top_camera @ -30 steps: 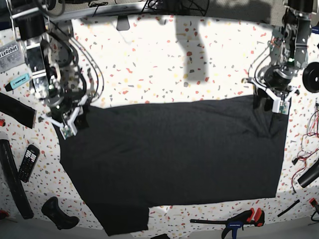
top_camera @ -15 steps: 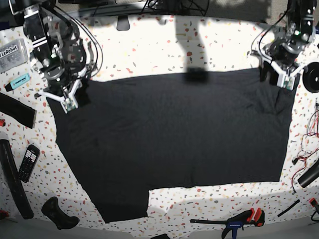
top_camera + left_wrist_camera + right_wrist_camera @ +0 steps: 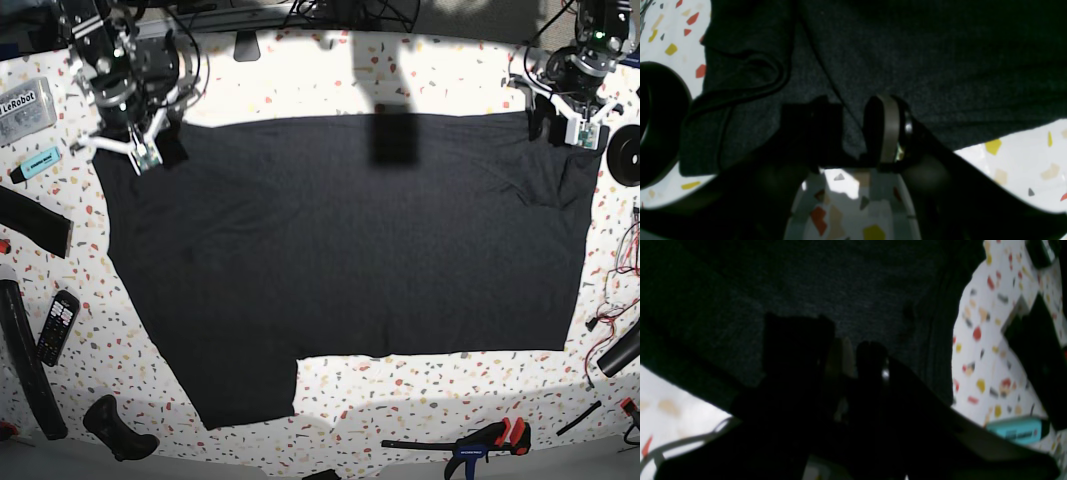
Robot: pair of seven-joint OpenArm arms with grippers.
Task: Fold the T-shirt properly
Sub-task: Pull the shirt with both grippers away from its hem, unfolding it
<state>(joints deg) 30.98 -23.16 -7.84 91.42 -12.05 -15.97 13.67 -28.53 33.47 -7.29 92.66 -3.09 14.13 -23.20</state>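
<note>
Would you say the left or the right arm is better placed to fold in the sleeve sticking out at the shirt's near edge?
Probably right: the right claw grips the T-shirt on the sleeve side.

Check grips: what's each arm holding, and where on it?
Both hold the T-shirt by its far edge: the left gripper pinches the corner on the base view's right, the right gripper the corner on its left.

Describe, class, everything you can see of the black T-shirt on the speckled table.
The T-shirt is plain dark charcoal knit fabric, spread flat across the terrazzo-patterned table, with no print showing. One sleeve juts out at the near left corner. Its far edge runs nearly straight between the two hands: the left hand pinches one far corner and the right hand the other. Slight wrinkles gather near the left hand.
</note>
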